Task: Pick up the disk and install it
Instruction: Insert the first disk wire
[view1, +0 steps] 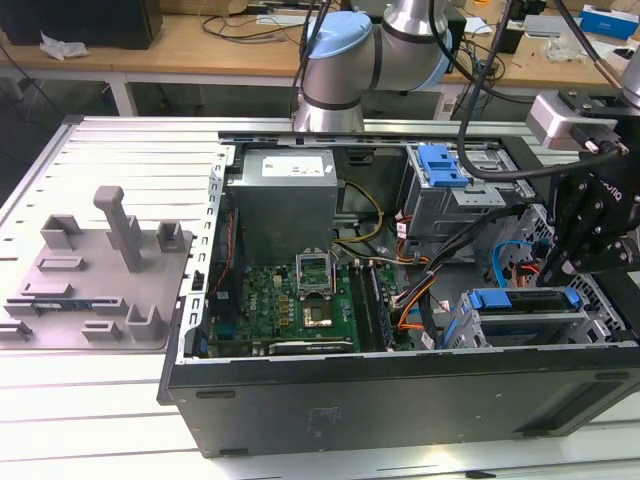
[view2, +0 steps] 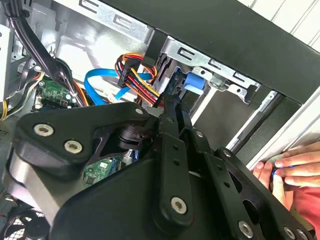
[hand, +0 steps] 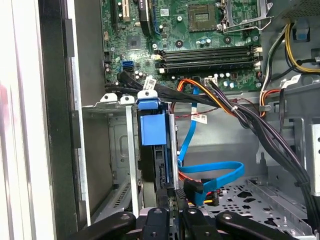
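Note:
The disk (view1: 525, 298), silver with a blue carrier frame, sits in the metal drive cage (view1: 462, 328) at the front of the open computer case, on the exterior view's right. In the first wrist view the disk (hand: 152, 129) stands edge-on inside the cage (hand: 112, 150). The second wrist view shows the blue end of the disk (view2: 193, 83) past the fingers. My gripper (view1: 548, 272) hangs just over the cage. Its fingertips (view2: 172, 106) are drawn together at the disk's near end. Seen in the first wrist view, the gripper (hand: 172, 196) is level with that end. Whether the tips pinch it is hidden.
A person's hands are beyond the case's outer edge. Blue and orange cables (hand: 215, 175) loop beside the cage. The case also holds a motherboard (view1: 300, 300), a grey power supply (view1: 285, 195) and an upper bay with a blue latch (view1: 440, 165). A grey fixture (view1: 100, 270) lies outside on the exterior view's left.

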